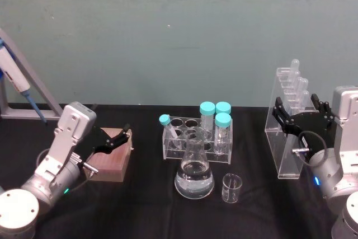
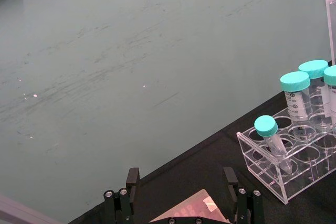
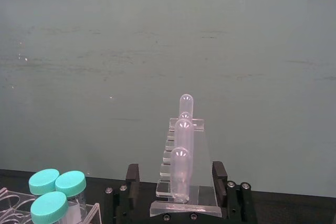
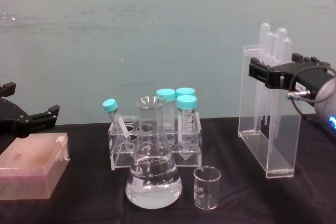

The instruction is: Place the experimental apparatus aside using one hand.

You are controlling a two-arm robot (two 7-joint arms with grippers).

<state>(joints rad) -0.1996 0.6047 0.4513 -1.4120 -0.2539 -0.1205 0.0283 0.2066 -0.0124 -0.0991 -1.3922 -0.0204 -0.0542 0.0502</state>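
Pipettes [image 1: 296, 79] stood tall in the clear stand [image 1: 285, 158] near the right edge of the black surface [image 1: 145, 205]; the stand sat flat on the surface; the right pincer [image 1: 296, 117] was up at the stand's top part, its black fingers [image 3: 132, 179] spread wide with the end of the stand between them; it was hard to tell if the fingers touched the stand.

Near the middle of the surface, toward the front edge, stood the flask [image 1: 194, 174] with clear water-like liquid in its bottom; the small beaker [image 1: 231, 188] stood just beside it, on the side toward the stand, not touching; behind the flask was a clear tube rack [image 1: 180, 138] with four blue-capped tubes [image 1: 222, 120], one of them leaning.

Toward the left edge lay a pink-brown box [image 1: 112, 163]; the left pincer [image 1: 120, 137] hung over the box with its fingers wide apart and nothing between them.
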